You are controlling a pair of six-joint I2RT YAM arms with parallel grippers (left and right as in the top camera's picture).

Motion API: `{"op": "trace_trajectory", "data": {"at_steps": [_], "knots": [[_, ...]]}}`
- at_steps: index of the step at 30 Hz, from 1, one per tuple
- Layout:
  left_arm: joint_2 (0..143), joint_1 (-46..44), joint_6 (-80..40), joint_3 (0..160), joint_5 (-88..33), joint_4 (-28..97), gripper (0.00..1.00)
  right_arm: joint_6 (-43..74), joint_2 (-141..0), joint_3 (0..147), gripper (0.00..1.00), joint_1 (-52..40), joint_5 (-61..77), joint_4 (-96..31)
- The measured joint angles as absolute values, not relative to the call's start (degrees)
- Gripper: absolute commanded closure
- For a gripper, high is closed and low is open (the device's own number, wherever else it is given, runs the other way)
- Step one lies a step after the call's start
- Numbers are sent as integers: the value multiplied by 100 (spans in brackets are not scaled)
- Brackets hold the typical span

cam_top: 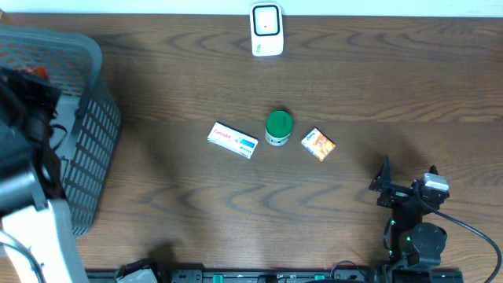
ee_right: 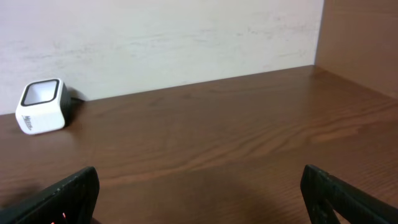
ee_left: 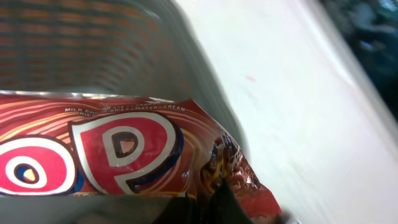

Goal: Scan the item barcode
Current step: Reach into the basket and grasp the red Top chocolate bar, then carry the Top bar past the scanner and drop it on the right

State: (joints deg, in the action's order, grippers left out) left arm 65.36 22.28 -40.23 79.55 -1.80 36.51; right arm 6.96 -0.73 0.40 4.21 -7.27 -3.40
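Progress: we judge the task barely begun. Nothing is at the scanner (cam_top: 266,30), which stands alone at the far edge of the table (cam_top: 354,86), about centre.
Task item: the red snack packet (ee_left: 124,155) is held up above the basket (cam_top: 94,134) at the left, well apart from the scanner.
Left gripper (ee_left: 219,206): its fingers are pressed together and, as far as we can make out, pinch the packet's crimped end.
Right gripper (ee_right: 199,193): its fingers are spread as wide as they go with nothing between them. It sits low over the near right of the table, facing the scanner.
Left to do: in our view, carrying the packet to the scanner and turning its barcode to the window. We see no barcode on the face that shows.
Basket contents: none that we can make out; the arm hides part of the inside from us.
Outside any container: a white box (cam_top: 233,140), a green-lidded jar (cam_top: 278,127) and a small orange box (cam_top: 317,145), in a row at mid-table.
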Motion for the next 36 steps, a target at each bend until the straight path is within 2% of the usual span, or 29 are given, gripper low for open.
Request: {"op": "trace_trajectory", "data": {"at_steps": [4, 7, 12, 21, 24, 28, 36], "knots": [[6355, 1332, -3669, 7948, -867, 3795, 93, 696, -73, 40, 1, 421, -729, -340], [6678, 215, -3273, 7830, -1118, 4014, 93, 696, -73, 40, 1, 421, -731, -340], [8003, -1708, -2735, 7686, -1345, 4049, 93, 696, -73, 40, 1, 421, -731, -338], [9358, -3857, -2539, 7636, -1431, 3205, 93, 696, -73, 40, 1, 421, -729, -340], [9365, -4230, -2574, 7636, -1697, 2897, 93, 696, -73, 40, 1, 421, -729, -340], [9362, -4421, -2906, 7631, -2663, 2010, 92, 696, -73, 40, 1, 421, -729, -340], [9378, -4071, -4724, 7631, -4080, 888, 92, 696, -73, 40, 1, 421, -729, -340]]}}
